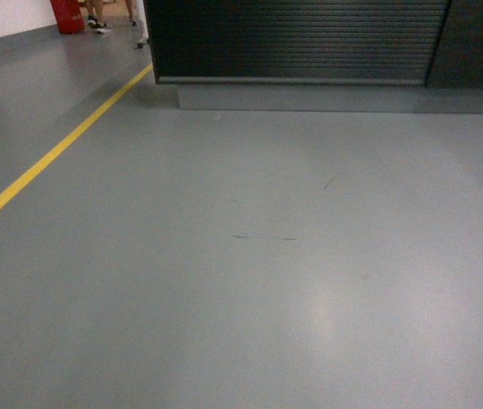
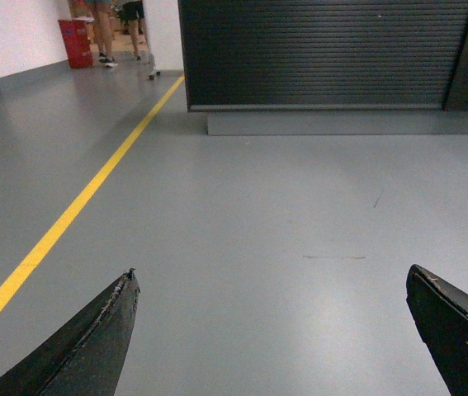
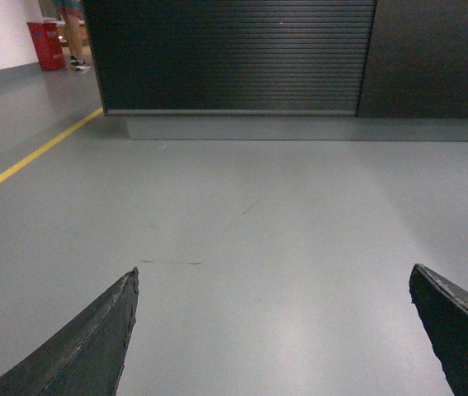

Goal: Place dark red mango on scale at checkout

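Note:
The checkout [image 1: 301, 38] is ahead across the floor: a dark counter with a ribbed front on a grey base, also in the left wrist view [image 2: 324, 54] and the right wrist view [image 3: 234, 54]. Only its front shows; its top is out of view. The dark red mango and the scale are out of view. My left gripper [image 2: 271, 276] is open above bare floor, nothing between its black fingers [image 2: 101, 338]. My right gripper [image 3: 273, 274] is open too, with nothing held. Neither gripper appears in the head view.
Grey floor [image 1: 250, 273] stretches up to the counter. A yellow line [image 1: 49, 158] runs diagonally on the left. A red bin [image 1: 67, 14] and a person's legs [image 1: 96, 15] are at the far left beyond the counter's corner.

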Controlling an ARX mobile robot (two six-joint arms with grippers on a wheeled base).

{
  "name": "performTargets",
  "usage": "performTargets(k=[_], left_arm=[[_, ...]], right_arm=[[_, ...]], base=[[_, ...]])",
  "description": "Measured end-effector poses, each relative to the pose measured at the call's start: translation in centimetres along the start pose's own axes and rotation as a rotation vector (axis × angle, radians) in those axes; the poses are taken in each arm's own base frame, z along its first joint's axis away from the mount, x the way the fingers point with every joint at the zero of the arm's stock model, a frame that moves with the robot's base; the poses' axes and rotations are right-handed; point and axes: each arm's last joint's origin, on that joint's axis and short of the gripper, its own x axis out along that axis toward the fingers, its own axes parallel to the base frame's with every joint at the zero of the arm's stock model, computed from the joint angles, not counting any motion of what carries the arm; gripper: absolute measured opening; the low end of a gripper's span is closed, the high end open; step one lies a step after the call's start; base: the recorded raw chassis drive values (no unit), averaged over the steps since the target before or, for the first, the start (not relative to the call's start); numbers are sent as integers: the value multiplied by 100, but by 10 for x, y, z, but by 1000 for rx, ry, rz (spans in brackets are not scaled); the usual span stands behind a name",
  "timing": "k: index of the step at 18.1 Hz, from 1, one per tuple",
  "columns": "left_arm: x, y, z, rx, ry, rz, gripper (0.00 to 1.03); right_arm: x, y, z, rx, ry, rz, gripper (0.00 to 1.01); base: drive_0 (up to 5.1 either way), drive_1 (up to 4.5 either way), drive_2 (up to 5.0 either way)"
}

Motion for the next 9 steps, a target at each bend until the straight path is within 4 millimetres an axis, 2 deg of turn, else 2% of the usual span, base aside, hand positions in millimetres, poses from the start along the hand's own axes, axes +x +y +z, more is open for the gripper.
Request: performTargets(k=[9], left_arm=[[0, 0, 0, 0, 0, 0, 98]], right_arm=[[0, 0, 0, 0, 0, 0, 98]], base=[[0, 0, 0]])
